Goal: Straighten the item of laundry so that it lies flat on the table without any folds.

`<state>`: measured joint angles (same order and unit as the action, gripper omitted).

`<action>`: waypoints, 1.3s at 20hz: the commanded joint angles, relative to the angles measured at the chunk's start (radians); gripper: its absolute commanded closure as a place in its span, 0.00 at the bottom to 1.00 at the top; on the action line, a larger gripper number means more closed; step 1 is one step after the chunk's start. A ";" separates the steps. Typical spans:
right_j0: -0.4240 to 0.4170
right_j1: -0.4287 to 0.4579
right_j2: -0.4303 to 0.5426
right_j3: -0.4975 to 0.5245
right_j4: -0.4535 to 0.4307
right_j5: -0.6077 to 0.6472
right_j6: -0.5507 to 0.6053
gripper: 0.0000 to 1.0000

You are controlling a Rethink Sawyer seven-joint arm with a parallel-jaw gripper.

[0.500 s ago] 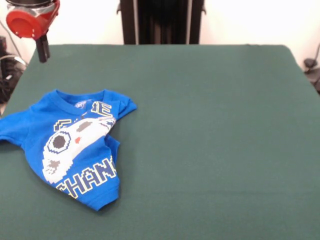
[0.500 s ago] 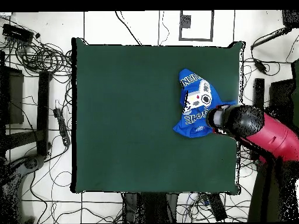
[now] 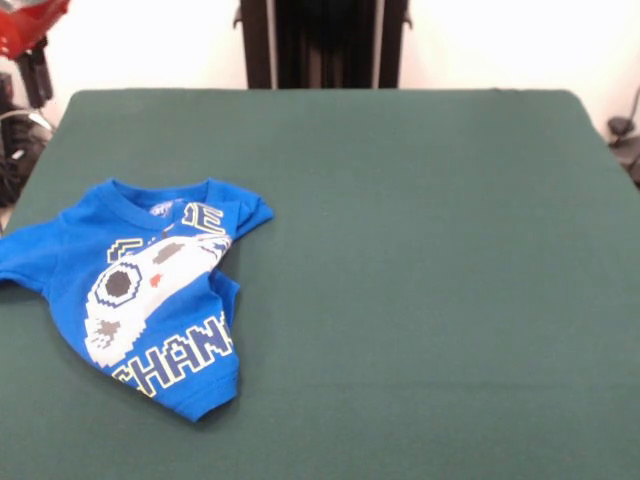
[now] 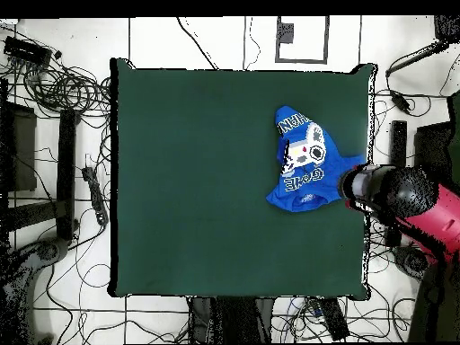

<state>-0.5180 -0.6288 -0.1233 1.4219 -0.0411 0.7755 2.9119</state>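
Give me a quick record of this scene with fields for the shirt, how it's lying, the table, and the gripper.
shirt: small bright blue T-shirt, print side up, with a white-grey game-controller print and yellow-outlined lettering
position: near one side edge of the table, a sleeve reaching that edge
state: not flat; one side is folded in over the print, so part of the lettering is hidden
table: dark green table
gripper: gripper at the table's edge beside the shirt, holding nothing; shut
task status: straightening not finished
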 commanded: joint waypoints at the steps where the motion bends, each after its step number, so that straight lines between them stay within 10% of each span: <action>1: 0.045 0.111 0.114 -0.033 -0.052 0.066 -0.136 1.00; 26: 0.231 0.261 0.038 -0.199 0.059 0.110 0.146 1.00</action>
<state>-0.3651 -0.4118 -0.1231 1.2108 -0.0386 0.7796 2.9119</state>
